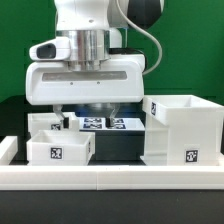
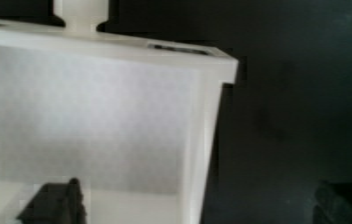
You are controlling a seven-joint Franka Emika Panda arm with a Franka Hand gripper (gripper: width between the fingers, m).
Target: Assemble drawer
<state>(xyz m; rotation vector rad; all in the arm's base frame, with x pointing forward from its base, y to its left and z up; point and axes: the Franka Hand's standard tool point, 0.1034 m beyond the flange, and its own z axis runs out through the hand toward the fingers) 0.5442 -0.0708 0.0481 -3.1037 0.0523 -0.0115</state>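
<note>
Your drawer lies in three loose parts on the surface (image 1: 118, 146). The shell (image 1: 186, 128) stands at the exterior view's right with its open side up. It is well apart from the two trays (image 1: 60, 148) at the left, which sit one just behind the other.

Judge the shell a hollow, thin-walled plastic box: light, stiff and smooth. It looks too broad to span, so take it by one wall near the rim, and expect it to swing or slip if you pinch off-centre. The trays look lighter and just as slick; pinching a wall near its middle should carry one level.

In the wrist view one tray (image 2: 102, 110) lies under the hand, its knob (image 2: 80, 12) at the far end. That knob looks too small and slippery to hold.

The fingers (image 2: 52, 203) are spread wide, pinching nothing. One hangs over the tray's inside and the other over bare surface, so they straddle a side wall (image 2: 214, 120). You cannot tell whether they are low enough to close on it.
</note>
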